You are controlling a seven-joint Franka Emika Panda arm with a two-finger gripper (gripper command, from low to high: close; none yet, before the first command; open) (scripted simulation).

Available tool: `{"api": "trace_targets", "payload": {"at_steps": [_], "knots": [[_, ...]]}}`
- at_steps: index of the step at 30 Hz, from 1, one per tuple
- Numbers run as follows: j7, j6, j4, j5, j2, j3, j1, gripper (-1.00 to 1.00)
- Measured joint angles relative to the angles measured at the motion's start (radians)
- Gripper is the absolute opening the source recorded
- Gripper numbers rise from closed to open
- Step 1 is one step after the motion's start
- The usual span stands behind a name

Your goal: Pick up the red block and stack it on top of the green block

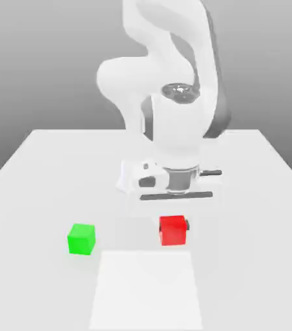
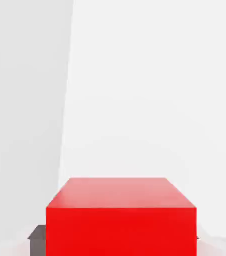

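Bkgd: plain gray backdrop (image 1: pixel 39 58), lighter twd top, darker nr table edge. Table (image 1: pixel 32 194) pale, smooth; brighter white rect. panel (image 1: pixel 146 291) on surface, nr side. Lighting even, bright.

The red block (image 2: pixel 121 231) looks smooth, with a faint sheen on top.

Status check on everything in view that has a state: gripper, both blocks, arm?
Gripper: closed on the red block, a finger on either side.
Red block: between the fingers, not stacked.
Green block: upright on the table, nothing on top.
Arm: reaching down over the red block.
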Motion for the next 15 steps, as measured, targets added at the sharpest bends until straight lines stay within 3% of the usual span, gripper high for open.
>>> {"api": "trace_targets", "payload": {"at_steps": [15], "knots": [[0.409,-0.126,-0.047,-0.09,-0.174,-0.132,-0.431,-1.0]]}}
